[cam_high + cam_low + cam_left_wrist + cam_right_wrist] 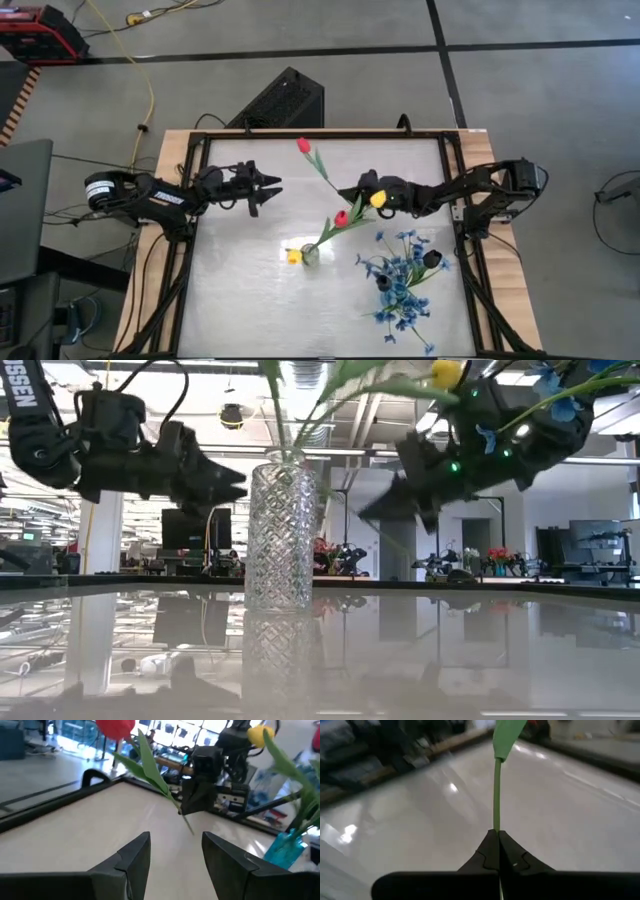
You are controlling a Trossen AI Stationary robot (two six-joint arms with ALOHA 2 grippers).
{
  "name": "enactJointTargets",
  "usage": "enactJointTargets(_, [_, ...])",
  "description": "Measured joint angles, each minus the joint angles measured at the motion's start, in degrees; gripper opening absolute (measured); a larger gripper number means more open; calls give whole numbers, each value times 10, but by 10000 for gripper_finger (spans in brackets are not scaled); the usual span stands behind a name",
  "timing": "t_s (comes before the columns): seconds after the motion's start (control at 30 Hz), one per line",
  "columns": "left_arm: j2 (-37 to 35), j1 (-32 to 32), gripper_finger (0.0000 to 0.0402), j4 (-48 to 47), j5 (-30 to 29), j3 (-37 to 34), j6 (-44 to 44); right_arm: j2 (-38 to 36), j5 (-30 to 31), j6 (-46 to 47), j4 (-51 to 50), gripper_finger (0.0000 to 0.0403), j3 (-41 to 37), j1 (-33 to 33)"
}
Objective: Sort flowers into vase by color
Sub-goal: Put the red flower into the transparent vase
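- Right gripper (352, 190) sits over mid-table, jaws clenched on the green stem of a red tulip (303, 145); right wrist view shows the stem pinched right at the fingertips (506, 851), leaf above.
- Held tulip's head points toward the table's far edge, stem slanting back to the gripper; in the left wrist view it looks lifted off the surface.
- Left gripper (270, 187) hovers at the table's left, jaws released, nothing between them, aimed at the held tulip.
- Clear glass vase (310, 254) stands near the centre with a red tulip (341, 217) and yellow tulip (294, 257) already in it.
- Second vase (386, 283) to the right holds blue blossom sprays (400, 270) and two black-headed stems (431, 258); another yellow tulip (378, 199) shows by the right gripper.
- Risk: grip is thin and at the tips, so the long stem may pivot or slip when swung.
- Risk: stem end could miss the vase mouth or snag stems already there, tipping the vase.
- Risk: two colours share one vase, so sorting may go wrong.
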Motion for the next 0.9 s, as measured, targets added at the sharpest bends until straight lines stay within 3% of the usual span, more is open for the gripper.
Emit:
enactJointTargets(0.13, [3,-22,167,2,-12,34,-7,0,-4,2,61,16,21,6])
enactJointTargets(0.4, [60,-61,167,-18,-31,137,-7,-1,-20,-30,73,16,94,30])
enactJointTargets(0.63, [101,-73,167,-16,-9,212,-13,-1,-21,-58,60,16,119,43])
enactJointTargets(0.9, [111,-78,167,-31,14,250,-22,-1,-21,-61,57,16,119,44])
